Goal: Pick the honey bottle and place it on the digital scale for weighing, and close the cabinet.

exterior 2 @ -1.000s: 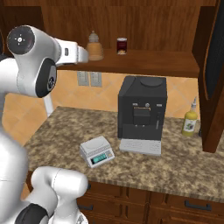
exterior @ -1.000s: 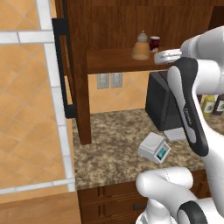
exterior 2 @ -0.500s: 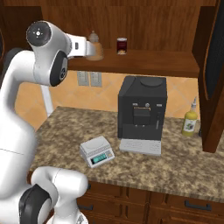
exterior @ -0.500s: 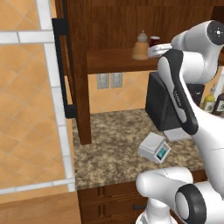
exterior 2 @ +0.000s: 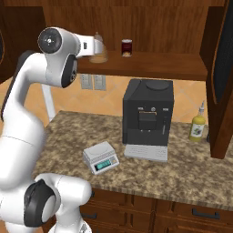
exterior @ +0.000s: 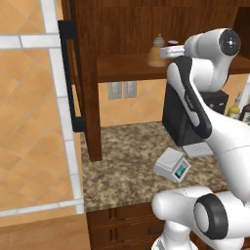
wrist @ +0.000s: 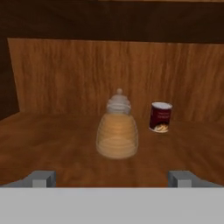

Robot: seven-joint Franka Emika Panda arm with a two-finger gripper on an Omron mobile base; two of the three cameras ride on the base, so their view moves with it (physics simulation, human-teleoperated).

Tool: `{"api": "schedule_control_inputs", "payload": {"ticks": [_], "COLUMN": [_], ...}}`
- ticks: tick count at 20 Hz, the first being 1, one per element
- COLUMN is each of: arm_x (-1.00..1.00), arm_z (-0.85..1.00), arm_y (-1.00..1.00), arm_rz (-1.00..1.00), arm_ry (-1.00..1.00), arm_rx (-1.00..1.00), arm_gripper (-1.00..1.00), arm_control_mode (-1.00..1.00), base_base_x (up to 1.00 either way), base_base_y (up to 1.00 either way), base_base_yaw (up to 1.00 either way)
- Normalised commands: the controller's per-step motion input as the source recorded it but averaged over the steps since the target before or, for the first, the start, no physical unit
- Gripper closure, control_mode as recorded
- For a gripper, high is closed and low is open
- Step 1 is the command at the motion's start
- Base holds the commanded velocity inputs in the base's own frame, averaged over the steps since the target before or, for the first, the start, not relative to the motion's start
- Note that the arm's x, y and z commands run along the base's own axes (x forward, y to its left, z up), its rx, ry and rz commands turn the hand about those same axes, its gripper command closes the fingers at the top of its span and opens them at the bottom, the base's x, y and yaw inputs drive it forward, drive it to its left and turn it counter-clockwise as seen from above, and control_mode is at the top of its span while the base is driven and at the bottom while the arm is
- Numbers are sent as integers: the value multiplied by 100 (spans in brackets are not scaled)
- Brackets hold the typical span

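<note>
The step in hand is the reach for the honey bottle (wrist: 117, 129), which stands upright on the cabinet (exterior: 127, 34) shelf, roughly in the middle of the hand view. A dark red jar (wrist: 160, 117) stands near it at about 3 o'clock and a little farther back, not touching it.

The claw (wrist: 113, 178) is spread wide and holds nothing; its two tips sit low in the hand view at about 8 and 4 o'clock of the bottle, and the bottle is centred between them but not yet between the fingers. In the right base view the hand is level with the shelf, just short of the bottle (exterior 2: 97, 49).

The next move, as I judge it, calls for a straight push forward along the shelf until the ridged body sits between the fingers, then a squeeze at its widest part, keeping clear of the jar.

The scale (exterior 2: 100, 157) waits on the tabletop (exterior 2: 195, 170), at about 8 o'clock of the coffee machine (exterior 2: 147, 113). The cabinet doors stand open, so closing them is not yet done.
</note>
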Motion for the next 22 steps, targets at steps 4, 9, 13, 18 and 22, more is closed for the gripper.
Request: {"api": "schedule_control_inputs", "payload": {"ticks": [4, 9, 13, 18, 22], "arm_x": [37, 41, 52, 47, 45], "arm_z": [0, 0, 0, 0, 7], "arm_y": [0, 0, 0, 0, 0], "arm_rz": [0, 0, 0, 0, 0], "arm_ry": [-5, 0, 0, -2, 0], "arm_rx": [0, 0, 0, 0, 0], "arm_gripper": [-100, -100, -100, -100, -100], "arm_control_mode": [-100, -100, -100, -100, -100], "base_base_x": [0, 0, 0, 0, 0], "base_base_y": [0, 0, 0, 0, 0], "base_base_yaw": [0, 0, 0, 0, 0]}}
